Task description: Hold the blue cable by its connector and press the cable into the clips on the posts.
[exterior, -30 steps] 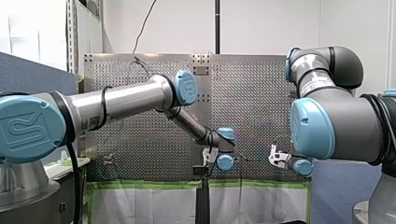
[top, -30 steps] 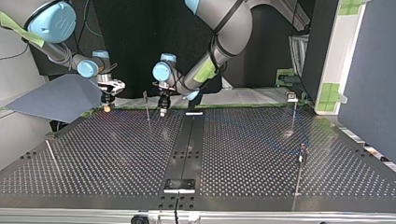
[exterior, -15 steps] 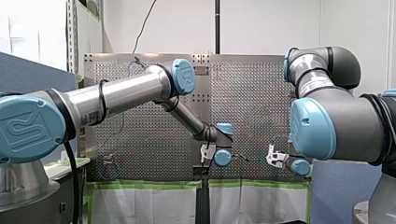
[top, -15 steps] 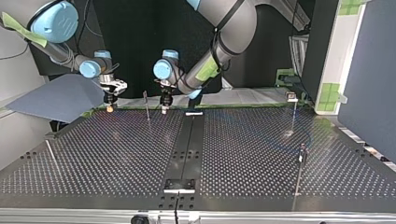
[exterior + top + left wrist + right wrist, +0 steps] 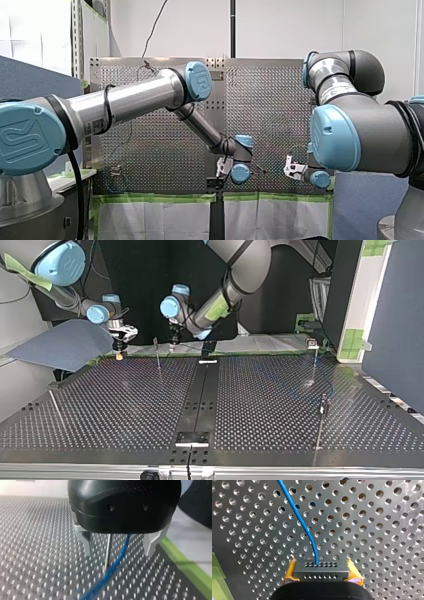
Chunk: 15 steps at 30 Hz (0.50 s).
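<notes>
Perforated bench [image 5: 260, 405], dark. Right end effector [image 5: 322, 571], yellow pads [image 5: 290, 570]: clamped on black connector [image 5: 321, 568]; blue cable [image 5: 304, 527] runs ahead from it. Left end effector [image 5: 118, 553]: fingers [image 5: 87, 545] wide, straddling cable and, apparently, a thin post [image 5: 108, 547].

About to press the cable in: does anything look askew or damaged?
Nothing stands out. My right gripper is shut squarely on the connector, and the cable leaves it in a smooth curve, without kinks. At my left gripper, open, the cable runs beside the post between the fingers.
</notes>
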Available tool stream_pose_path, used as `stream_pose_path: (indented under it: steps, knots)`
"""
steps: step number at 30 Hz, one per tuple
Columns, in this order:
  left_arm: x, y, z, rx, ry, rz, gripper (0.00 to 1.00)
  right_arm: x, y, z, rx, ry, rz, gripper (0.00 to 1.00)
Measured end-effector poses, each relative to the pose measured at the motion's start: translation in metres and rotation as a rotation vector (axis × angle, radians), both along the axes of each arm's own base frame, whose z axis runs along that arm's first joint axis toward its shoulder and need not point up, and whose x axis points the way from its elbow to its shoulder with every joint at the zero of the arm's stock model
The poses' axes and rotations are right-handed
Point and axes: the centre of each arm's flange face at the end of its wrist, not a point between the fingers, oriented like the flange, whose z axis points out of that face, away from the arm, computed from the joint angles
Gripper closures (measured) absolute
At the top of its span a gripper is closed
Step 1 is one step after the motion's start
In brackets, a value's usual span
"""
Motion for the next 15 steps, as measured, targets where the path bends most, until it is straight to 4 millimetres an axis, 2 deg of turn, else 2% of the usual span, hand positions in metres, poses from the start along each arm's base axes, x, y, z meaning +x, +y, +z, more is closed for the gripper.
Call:
stream_pose_path:
  steps: [15]
  knots:
    - [-0.043, -0.031, -0.004, 0.015, 0.049, -0.131, 0.0, 0.004, 0.002, -0.001, 0.003, -0.002, 0.008, 1.0]
